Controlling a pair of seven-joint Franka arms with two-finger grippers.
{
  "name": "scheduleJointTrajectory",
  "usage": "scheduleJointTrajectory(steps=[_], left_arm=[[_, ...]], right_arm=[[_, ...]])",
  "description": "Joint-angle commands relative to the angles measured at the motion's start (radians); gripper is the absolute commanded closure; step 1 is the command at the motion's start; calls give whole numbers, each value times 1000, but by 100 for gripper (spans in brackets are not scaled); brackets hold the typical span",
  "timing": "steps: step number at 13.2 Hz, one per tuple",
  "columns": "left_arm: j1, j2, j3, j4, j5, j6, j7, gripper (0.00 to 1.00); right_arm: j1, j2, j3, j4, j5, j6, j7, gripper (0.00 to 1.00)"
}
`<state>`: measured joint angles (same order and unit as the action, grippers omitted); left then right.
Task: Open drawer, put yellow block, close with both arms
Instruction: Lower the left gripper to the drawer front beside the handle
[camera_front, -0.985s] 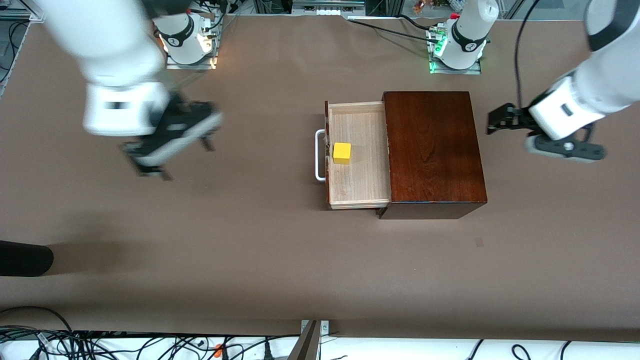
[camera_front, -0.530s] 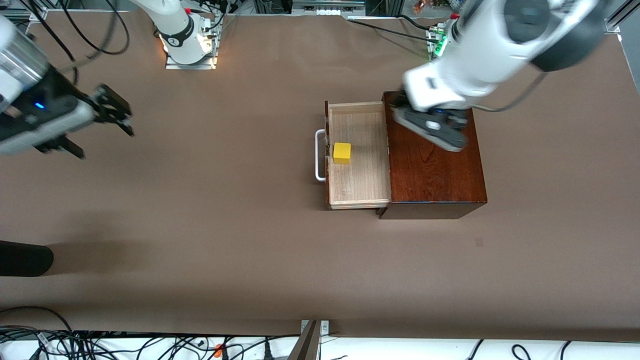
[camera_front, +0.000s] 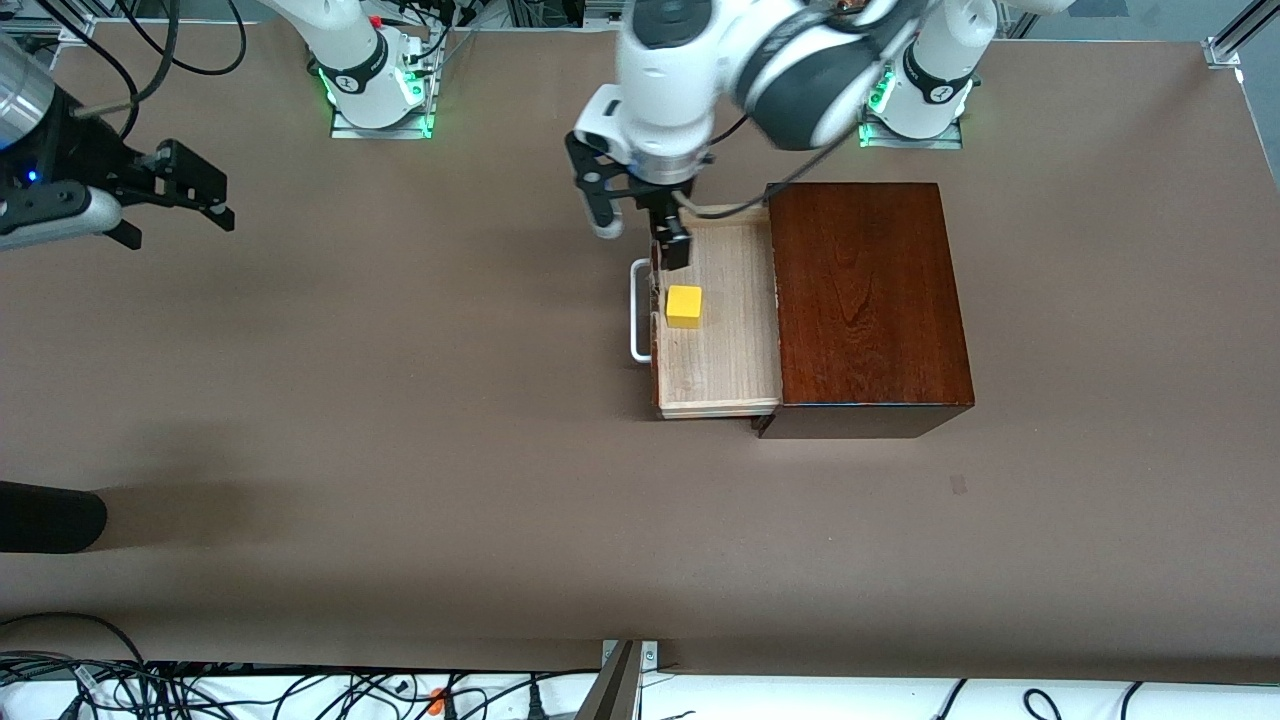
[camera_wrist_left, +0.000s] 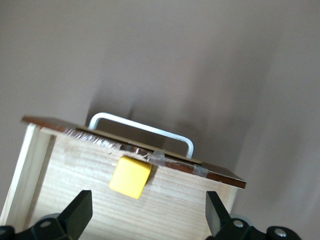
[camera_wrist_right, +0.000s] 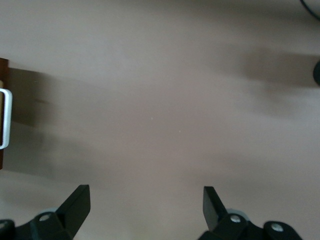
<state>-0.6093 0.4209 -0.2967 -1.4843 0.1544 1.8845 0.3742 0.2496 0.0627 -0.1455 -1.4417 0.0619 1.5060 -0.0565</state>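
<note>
Yellow block (camera_front: 684, 306) in open drawer (camera_front: 718, 380)

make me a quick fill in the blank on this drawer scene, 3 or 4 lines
1. The yellow block lies inside the ____ drawer.
2. The left gripper, fingers open, hangs over the drawer's ____ end.
3. The right gripper, also open, holds ____.
4. The drawer slides out of a dark wooden ____.

Missing words: open; handle; nothing; box
</note>
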Motion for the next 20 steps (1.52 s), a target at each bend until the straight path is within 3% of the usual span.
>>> scheduleJointTrajectory(steps=[1,7,15,20], left_arm=[[-55,108,11,45,77,49,100,0],[-89,225,17,45,140,137,138,0],[-61,214,53,33,165,105,137,0],[-55,184,62,32,169,-4,135,0]], right_arm=[[-3,-7,-26,-17,4,6,12,0],[-3,0,-37,-9,-48,2,10,0],[-12,20,-48,-5,-34,8,3,0],[-12,20,-46,-5,-36,11,12,0]])
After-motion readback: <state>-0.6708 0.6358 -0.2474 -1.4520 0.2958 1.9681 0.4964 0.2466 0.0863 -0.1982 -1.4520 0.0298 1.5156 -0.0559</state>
